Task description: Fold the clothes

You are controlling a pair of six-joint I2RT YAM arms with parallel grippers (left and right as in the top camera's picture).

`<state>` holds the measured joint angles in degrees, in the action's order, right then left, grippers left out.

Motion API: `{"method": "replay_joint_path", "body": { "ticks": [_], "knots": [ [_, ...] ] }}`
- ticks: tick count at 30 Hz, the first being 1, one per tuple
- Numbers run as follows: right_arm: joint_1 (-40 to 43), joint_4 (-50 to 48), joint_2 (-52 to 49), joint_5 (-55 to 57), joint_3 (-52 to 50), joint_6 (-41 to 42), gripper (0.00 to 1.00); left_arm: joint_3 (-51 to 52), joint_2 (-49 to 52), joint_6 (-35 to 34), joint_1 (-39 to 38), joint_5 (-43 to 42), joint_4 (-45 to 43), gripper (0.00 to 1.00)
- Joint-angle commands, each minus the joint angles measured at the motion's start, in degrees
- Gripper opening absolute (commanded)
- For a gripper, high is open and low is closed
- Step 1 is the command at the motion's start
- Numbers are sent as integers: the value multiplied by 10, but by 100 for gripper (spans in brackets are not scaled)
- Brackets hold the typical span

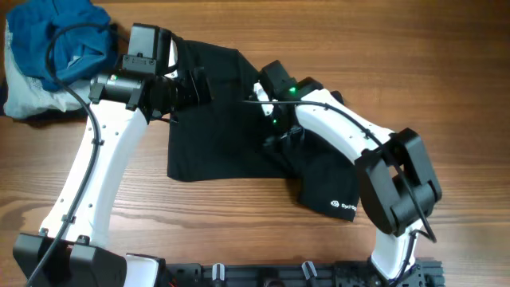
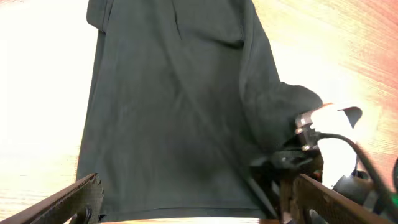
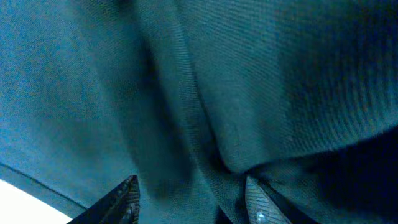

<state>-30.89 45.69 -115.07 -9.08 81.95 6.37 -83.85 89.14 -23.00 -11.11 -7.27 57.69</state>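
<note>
A black shirt (image 1: 223, 119) lies spread and partly bunched in the middle of the table, with a white logo at its lower right. My left gripper (image 1: 198, 84) hovers over its upper left part. In the left wrist view its fingers (image 2: 194, 182) are wide open with nothing between them, above the shirt (image 2: 168, 106). My right gripper (image 1: 283, 140) is down on the shirt's middle right. In the right wrist view its fingers (image 3: 191, 184) are open and pressed into the cloth (image 3: 261, 74), with a raised fold beside the right finger.
A pile of other clothes sits at the far left corner: a blue garment (image 1: 68, 36) on top of a pale grey one (image 1: 24, 92). The wooden table (image 1: 446, 72) shows around the shirt. The right arm's elbow (image 1: 398, 187) stands over the bare table just right of the shirt.
</note>
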Motion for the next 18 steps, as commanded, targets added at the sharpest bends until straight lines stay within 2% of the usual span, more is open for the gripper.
{"method": "replay_joint_path", "body": {
  "ticks": [1, 5, 9, 18],
  "knots": [
    [43, 9, 12, 20, 54, 7, 59, -4, -2, 3, 2, 8, 0, 97],
    [98, -12, 18, 12, 117, -3, 65, -4, -2, 3, 2, 8, 0, 96],
    [132, -76, 11, -54, 119, -19, 69, -4, -2, 3, 2, 8, -4, 96],
    [137, -107, -58, -130, 119, -34, 66, -4, -2, 3, 2, 7, -13, 95]
  ]
}}
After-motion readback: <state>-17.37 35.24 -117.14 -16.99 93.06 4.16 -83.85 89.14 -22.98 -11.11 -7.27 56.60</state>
